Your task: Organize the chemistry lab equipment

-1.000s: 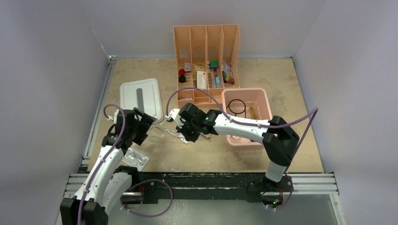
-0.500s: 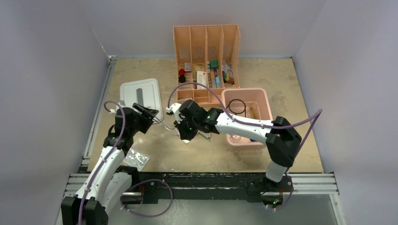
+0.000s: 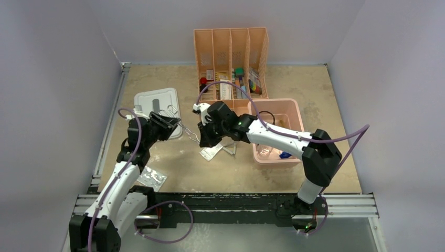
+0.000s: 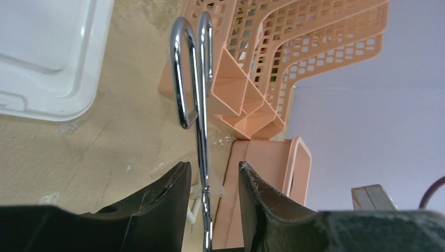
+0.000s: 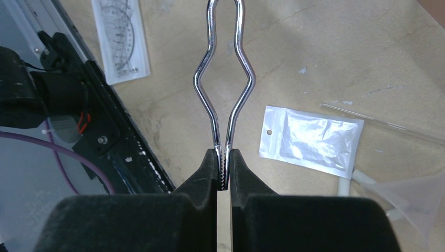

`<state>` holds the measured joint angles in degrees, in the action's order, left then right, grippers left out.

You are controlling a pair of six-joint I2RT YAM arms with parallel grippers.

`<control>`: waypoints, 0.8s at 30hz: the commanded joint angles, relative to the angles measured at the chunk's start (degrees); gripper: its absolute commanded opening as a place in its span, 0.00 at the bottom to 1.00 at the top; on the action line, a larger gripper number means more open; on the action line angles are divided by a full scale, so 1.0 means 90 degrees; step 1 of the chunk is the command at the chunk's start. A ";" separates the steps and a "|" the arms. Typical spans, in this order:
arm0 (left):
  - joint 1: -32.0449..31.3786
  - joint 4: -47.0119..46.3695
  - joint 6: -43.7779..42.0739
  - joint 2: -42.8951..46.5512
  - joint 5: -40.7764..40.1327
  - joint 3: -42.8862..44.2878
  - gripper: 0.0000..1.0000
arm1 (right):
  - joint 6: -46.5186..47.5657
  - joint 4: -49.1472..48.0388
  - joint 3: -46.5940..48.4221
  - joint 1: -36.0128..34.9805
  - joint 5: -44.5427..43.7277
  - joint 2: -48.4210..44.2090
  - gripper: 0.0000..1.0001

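Above the table (image 3: 315,89), right gripper (image 5: 223,155) pinches tongs (image 4: 202,136); left gripper (image 4: 213,170) straddles handles, jaws apart.

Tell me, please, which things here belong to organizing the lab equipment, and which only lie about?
Belong: steel scissor-like tongs; black wire ring; clear packet holding a protractor; small silvery packet; clear funnel.
Also belong: flat white plastic lid; peach divided organizer with colourful items.

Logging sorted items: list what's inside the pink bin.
Inside the pink bin: a black wire ring, a clear item and something blue. The right arm covers the bin's middle.
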<state>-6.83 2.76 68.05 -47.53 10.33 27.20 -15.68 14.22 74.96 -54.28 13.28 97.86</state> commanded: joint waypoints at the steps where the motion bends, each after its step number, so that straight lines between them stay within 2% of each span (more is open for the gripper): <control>1: -0.0019 -0.1157 0.0204 -0.0110 0.0395 0.0034 0.36 | -0.0430 -0.0594 0.0311 0.0018 0.0409 -0.0388 0.00; 4: -0.0022 -0.1507 0.0336 -0.0271 0.0605 -0.0013 0.34 | -0.0572 -0.0692 0.0313 0.0017 0.0488 -0.0393 0.00; 13: -0.0022 -0.1197 0.0108 -0.0462 0.0592 0.0099 0.31 | -0.0714 -0.0790 0.0314 0.0063 0.0344 -0.0413 0.00; 18: -0.0030 -0.1289 0.0067 -0.0590 0.0734 0.0102 0.13 | -0.0767 -0.0835 0.0304 0.0103 0.0345 -0.0415 0.00; 21: -0.0046 -0.1279 0.0049 -0.0672 0.0762 0.0122 0.14 | -0.0776 -0.0894 0.0295 0.0113 0.0392 -0.0443 0.00; 24: -0.0070 -0.1282 0.0041 -0.0725 0.0769 0.0121 0.20 | -0.0777 -0.0896 0.0288 0.0116 0.0418 -0.0461 0.00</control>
<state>-6.92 -5.19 69.36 -53.69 15.77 27.20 -22.13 10.04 74.98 -53.45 15.18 97.71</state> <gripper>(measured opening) 0.167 0.038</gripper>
